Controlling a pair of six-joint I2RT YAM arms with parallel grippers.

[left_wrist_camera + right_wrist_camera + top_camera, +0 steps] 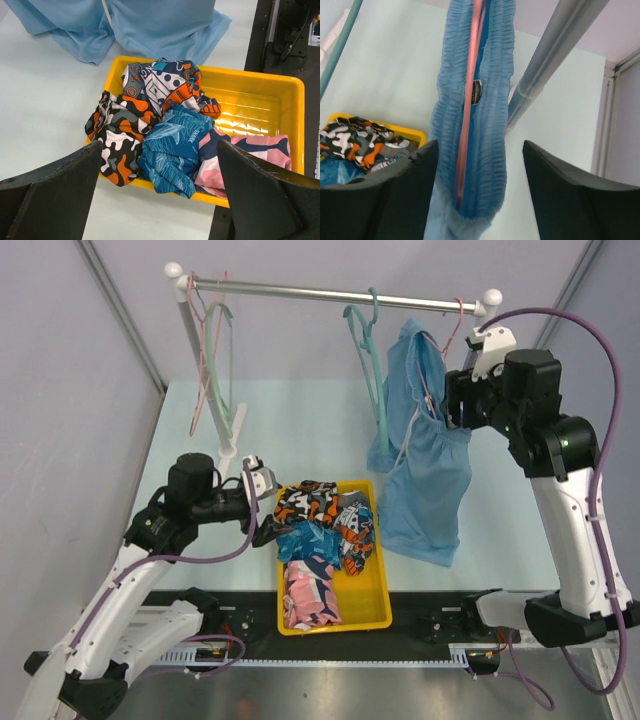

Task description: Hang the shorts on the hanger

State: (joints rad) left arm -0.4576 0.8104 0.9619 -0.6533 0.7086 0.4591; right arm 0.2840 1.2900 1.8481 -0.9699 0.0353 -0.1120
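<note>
The light blue shorts (425, 480) hang by their waistband on the thin pink hanger (434, 380), whose hook is over the rail at the right; their hem rests on the table. In the right wrist view the gathered waistband (492, 100) with the pink wire (470, 100) inside it lies between my fingers. My right gripper (452, 408) (477, 150) is open around it, not clamped. My left gripper (266, 512) (160, 200) is open and empty, well above the table at the left side of the yellow bin. The shorts' hem shows in the left wrist view (150, 25).
The yellow bin (385, 570) (260, 80) holds several patterned garments. A metal rail (330, 290) (555, 55) spans the back on white posts. A teal hanger (365, 340) hangs beside the shorts. Pale green and pink hangers (215, 360) hang at the rail's left end.
</note>
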